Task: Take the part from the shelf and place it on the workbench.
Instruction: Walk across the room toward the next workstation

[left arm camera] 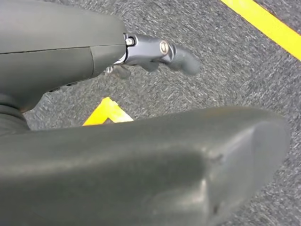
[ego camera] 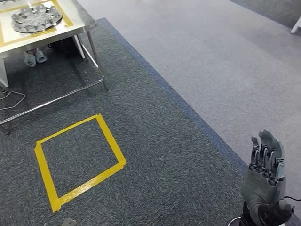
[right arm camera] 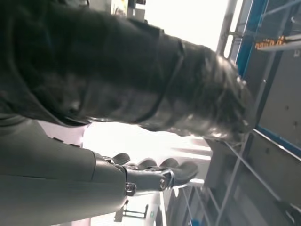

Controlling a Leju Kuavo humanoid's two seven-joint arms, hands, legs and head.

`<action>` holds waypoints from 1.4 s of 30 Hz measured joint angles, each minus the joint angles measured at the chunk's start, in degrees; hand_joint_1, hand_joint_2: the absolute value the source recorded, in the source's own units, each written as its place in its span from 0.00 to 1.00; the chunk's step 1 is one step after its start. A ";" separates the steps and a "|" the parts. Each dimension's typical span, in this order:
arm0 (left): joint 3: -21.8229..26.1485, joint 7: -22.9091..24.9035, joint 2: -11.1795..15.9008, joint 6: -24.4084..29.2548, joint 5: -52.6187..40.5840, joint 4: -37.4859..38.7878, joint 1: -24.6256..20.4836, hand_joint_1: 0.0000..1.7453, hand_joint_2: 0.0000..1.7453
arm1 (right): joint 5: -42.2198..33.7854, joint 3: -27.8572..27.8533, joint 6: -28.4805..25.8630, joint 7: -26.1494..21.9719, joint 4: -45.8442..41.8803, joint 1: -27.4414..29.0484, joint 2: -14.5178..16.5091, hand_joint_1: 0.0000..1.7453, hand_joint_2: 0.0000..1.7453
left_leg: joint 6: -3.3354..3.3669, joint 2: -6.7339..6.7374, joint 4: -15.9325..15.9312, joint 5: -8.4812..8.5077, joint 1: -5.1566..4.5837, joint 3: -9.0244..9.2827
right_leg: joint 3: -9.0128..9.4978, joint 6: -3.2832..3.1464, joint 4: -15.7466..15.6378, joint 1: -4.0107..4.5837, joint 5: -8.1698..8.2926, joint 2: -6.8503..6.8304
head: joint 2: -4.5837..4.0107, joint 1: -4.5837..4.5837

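- Presently, item one: round silver part (ego camera: 36,18), many-spoked, lying flat inside a yellow-taped outline on the steel tabletop (ego camera: 76,14), at the far left of the head view. Neither robot hand is near it. Whether it is the part to be fetched or one already delivered cannot be told.
- Item two: right robot hand (ego camera: 264,179), raised at the near right, upright, fingers pointing up and close together, holding nothing.
- Item three: left robot hand (left arm camera: 64,52), hanging low over the carpet, fingers stretched out and apart, holding nothing.
- Item four: ceiling (right arm camera: 248,155), steel and blue framing seen past the right fingers in the right wrist view.
- Item five: yellow tape square (ego camera: 44,165) on the dark carpet, between the robot and the tabletop, apparently a standing mark.
- Judgement on the step: with both hands empty, this looks like the walk toward the pick-up, not the placing.
- Handling advice: face the shelf squarely before reaching, keep the fingers spread until they bracket the part, and support the disc under its rim so it stays level.
- Risk: a wide, flat disc may tip out of a one-sided hold.
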 joint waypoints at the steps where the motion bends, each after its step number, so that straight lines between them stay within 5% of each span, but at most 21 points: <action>1: 0.04 0.02 0.06 0.01 0.00 0.00 0.15 0.00 0.00 | 0.01 0.01 0.00 0.00 0.00 0.05 0.07 0.00 0.00 | 0.14 -0.36 3.13 -0.77 -0.09 -1.65 | -0.01 -0.09 0.05 0.16 0.02 0.80 | 0.00 -0.06; 3: 0.10 0.04 0.18 0.02 0.01 0.00 0.33 0.00 0.00 | -0.01 0.02 0.00 0.00 0.00 0.12 0.09 0.00 0.00 | 0.60 -0.76 3.07 1.13 -0.31 -2.26 | 0.03 -0.18 0.19 0.42 0.00 2.42 | 0.01 -0.08; 6: 0.11 0.04 0.30 0.02 0.01 0.00 0.30 0.00 0.00 | 0.03 0.02 -0.09 0.00 0.00 0.06 0.11 0.00 0.00 | 1.48 -3.87 -7.98 7.10 -0.46 1.84 | -0.15 -0.01 0.69 0.60 -0.13 4.68 | 0.01 -0.03; 8: 0.14 0.06 0.43 0.02 0.01 0.00 0.24 0.00 0.00 | 0.14 0.02 -0.21 -0.02 -0.02 0.09 0.14 0.00 0.00 | 1.64 -5.32 -11.60 7.92 -0.52 3.19 | -0.72 0.49 0.98 0.53 -0.15 6.02 | 0.01 -0.02; 10: 0.15 0.07 0.41 0.02 0.00 0.00 0.11 0.00 0.00 | 0.36 0.02 -0.35 -0.04 -0.17 0.45 0.20 0.00 0.00 | 1.85 -4.29 -12.04 7.99 -0.53 3.34 | -1.44 1.16 0.98 0.36 -0.06 6.99 | 0.01 -0.03; 12: 0.15 0.07 0.38 0.01 -0.02 0.00 -0.02 0.00 0.00 | 0.67 0.06 -0.63 -0.06 -0.54 0.89 0.26 0.00 0.00 | 2.38 -2.96 -12.65 8.26 -0.30 3.57 | -2.58 1.73 2.62 0.44 -1.26 4.87 | 0.01 0.22; 14: 0.16 0.07 0.44 0.00 -0.04 0.00 0.09 0.00 0.00 | 0.92 0.25 -1.05 -0.07 -0.83 1.12 0.37 0.00 0.00 | 2.78 -1.39 -13.00 8.33 -0.19 3.69 | -5.51 2.29 8.64 0.33 -4.71 1.33 | 0.01 0.63; 16: 0.18 0.07 0.50 0.00 -0.05 0.00 0.33 0.00 0.00 | 1.00 0.48 -1.44 -0.07 -0.87 1.51 0.52 0.00 0.00 | 2.81 0.27 -13.00 8.24 -0.20 3.67 | -9.09 2.92 15.87 -0.19 -7.70 0.06 | 0.01 0.83; 17: 0.19 0.07 0.52 0.00 -0.07 0.00 0.38 0.00 0.00 | 0.98 0.56 -1.56 -0.07 -0.87 1.78 0.57 0.00 0.00 | 2.72 1.06 -12.99 8.16 -0.19 3.70 | -9.78 3.21 17.29 -0.45 -7.79 -0.15 | 0.01 0.83; 18: 0.19 0.07 0.51 0.00 -0.09 0.00 0.39 0.00 0.00 | 0.97 0.60 -1.60 -0.07 -0.88 2.01 0.57 0.00 0.00 | 2.58 1.82 -12.98 8.06 -0.14 3.77 | -9.22 3.45 16.31 -0.67 -6.76 -0.43 | 0.01 0.84; 21: 0.19 0.07 0.52 0.01 -0.10 0.00 0.36 0.00 0.00 | 0.91 0.86 -1.58 -0.07 -1.09 2.33 0.59 0.00 0.00 | 1.81 3.73 -12.92 7.58 -0.15 4.35 | -2.62 3.65 4.62 -0.96 -1.65 -3.65 | 0.01 0.88; 23: 0.20 0.07 0.61 0.01 -0.09 0.00 0.33 0.00 0.00 | 0.91 1.16 -1.50 -0.07 -1.27 2.45 0.61 0.00 0.00 | 1.04 4.76 -12.89 7.28 -0.32 4.93 | -0.39 3.12 0.71 -0.77 -0.77 -5.18 | 0.01 0.78; 26: 0.23 0.07 0.61 0.00 0.03 0.00 0.08 0.00 0.00 | 0.87 1.80 -0.93 -0.07 -1.45 3.20 0.66 0.00 0.00 | -0.20 5.71 -12.94 6.71 -0.01 5.82 | -0.42 1.91 0.42 -0.54 -0.83 -3.46 | 0.01 0.63; 28: 0.43 0.10 0.56 -0.01 0.20 0.00 -0.01 0.00 0.00 | 0.28 2.73 0.15 -0.07 -1.65 4.04 1.03 0.00 0.00 | -0.73 3.33 -9.92 4.34 0.25 4.96 | 0.18 1.07 0.08 -0.71 -0.53 -2.25 | 0.01 0.34; 31: 1.10 0.31 0.51 0.06 0.32 0.00 0.45 0.00 0.00 | -0.45 4.41 1.18 -0.07 -1.62 5.68 2.03 0.00 0.00 | -0.71 -0.25 1.49 -1.05 0.24 -0.16 | 0.38 0.39 0.07 -0.50 -0.35 -0.10 | 0.01 -0.08; 33: 1.60 0.54 0.55 0.17 0.61 0.00 0.77 0.00 0.00 | -1.11 5.35 1.10 -0.07 -1.44 7.05 2.67 0.00 0.00 | -0.44 -0.64 3.68 -0.40 0.07 -1.68 | 0.49 0.29 0.16 -0.25 -0.41 1.58 | 0.01 -0.11; 35: 2.05 0.70 0.57 0.24 1.21 0.00 0.84 0.00 0.00 | -1.69 6.11 1.15 -0.07 -1.31 8.17 3.27 0.00 0.00 | 0.10 -1.67 -2.70 4.13 -0.03 0.57 | 0.72 0.30 0.22 -0.12 -0.49 3.14 | 0.01 -0.11; 36: 2.24 0.73 0.61 0.27 1.46 0.00 0.83 0.00 0.00 | -1.93 6.37 1.44 -0.07 -1.19 8.64 3.54 0.00 0.00 | 0.44 -3.21 -6.78 5.97 -0.01 2.16 | 0.77 0.41 0.29 -0.03 -0.57 3.83 | 0.01 -0.08; 38: 2.52 0.81 0.62 0.42 1.70 0.00 0.84 0.00 0.00 | -2.69 6.52 3.05 -0.07 -0.16 9.51 4.22 0.00 0.00 | 0.82 -5.55 -11.98 7.64 -0.04 4.18 | 0.50 0.90 0.40 -0.09 -0.62 5.20 | 0.01 -0.08; 40: 2.65 0.93 0.58 0.56 1.72 0.00 0.84 0.00 0.00 | -3.13 6.03 5.81 -0.07 2.36 10.35 5.24 0.00 0.00 | 1.10 -5.26 -12.76 7.52 -0.17 4.53 | -0.15 1.72 0.18 -0.31 -0.47 6.51 | 0.01 -0.13; 42: 2.73 0.96 0.35 0.54 1.72 0.00 0.68 0.00 0.00 | -2.22 4.97 8.68 0.04 6.07 10.78 6.42 0.00 0.00 | 1.76 -3.91 -13.47 7.89 -0.03 4.85 | -0.71 2.32 0.62 -0.35 -0.86 5.38 | 0.01 -0.01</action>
